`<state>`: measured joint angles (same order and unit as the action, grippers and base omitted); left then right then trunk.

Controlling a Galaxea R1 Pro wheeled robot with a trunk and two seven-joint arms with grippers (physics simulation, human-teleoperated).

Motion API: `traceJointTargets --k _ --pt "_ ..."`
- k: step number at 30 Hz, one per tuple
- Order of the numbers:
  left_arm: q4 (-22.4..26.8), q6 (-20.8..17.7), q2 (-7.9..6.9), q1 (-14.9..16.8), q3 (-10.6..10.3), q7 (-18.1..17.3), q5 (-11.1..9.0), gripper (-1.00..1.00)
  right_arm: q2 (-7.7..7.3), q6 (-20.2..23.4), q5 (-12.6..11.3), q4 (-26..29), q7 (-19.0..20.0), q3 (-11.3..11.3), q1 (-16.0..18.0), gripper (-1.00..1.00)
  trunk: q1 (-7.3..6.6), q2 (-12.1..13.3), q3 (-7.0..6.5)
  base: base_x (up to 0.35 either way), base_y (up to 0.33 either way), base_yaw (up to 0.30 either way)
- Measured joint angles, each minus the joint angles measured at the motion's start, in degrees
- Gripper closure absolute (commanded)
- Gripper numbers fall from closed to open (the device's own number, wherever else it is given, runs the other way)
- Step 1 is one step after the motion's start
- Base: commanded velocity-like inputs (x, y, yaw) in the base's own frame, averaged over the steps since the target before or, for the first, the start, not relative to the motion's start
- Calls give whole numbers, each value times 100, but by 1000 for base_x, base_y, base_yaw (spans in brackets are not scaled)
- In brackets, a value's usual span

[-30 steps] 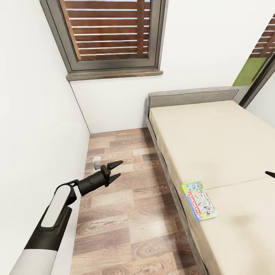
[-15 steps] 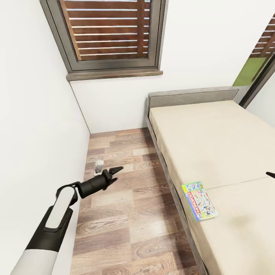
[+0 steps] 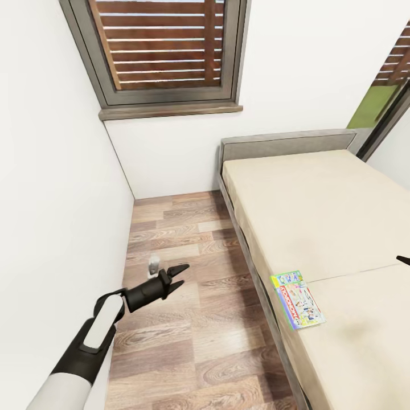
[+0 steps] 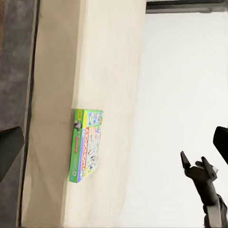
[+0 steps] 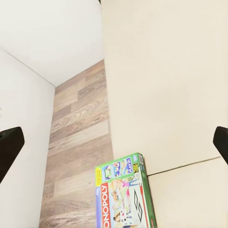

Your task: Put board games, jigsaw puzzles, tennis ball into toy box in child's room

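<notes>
Fingers of my left gripper [image 3: 181, 273]: parted, empty, lower left over floor [image 3: 188, 319]. Right gripper [image 4: 195, 164]: parted. Board game [image 3: 298, 299]: bed [image 3: 319, 216] edge, lower right.

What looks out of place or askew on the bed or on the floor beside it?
The board game lies at the very edge of the bed, turned slightly askew to it. A small grey object seems to sit on the floor, but it is part of my left arm.

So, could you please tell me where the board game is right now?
In the head view, the board game lies flat on the bed, near its left edge beside the wooden floor.
</notes>
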<state>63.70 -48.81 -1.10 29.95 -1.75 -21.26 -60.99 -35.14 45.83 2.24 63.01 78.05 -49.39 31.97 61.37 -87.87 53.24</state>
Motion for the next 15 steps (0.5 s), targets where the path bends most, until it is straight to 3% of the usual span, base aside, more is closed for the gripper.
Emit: traceJointTargets --k 4,5,7,15 --pt "-319 137 -20 -26 -82 -639 267 -100 11 0 8 8 81 0 -2 -100 0 0 0 0 0 0" --pt "-322 138 -20 -26 -82 -645 267 -100 11 0 8 8 82 0 -2 -100 0 0 0 0 0 0" --pt "-450 205 -8 -66 -114 -886 451 -100 32 -3 15 8 110 2 -4 -100 0 0 0 0 0 0" --pt "-603 596 16 -317 -150 -1205 734 -100 94 -7 26 -33 117 16 -4 -100 0 0 0 0 0 0"
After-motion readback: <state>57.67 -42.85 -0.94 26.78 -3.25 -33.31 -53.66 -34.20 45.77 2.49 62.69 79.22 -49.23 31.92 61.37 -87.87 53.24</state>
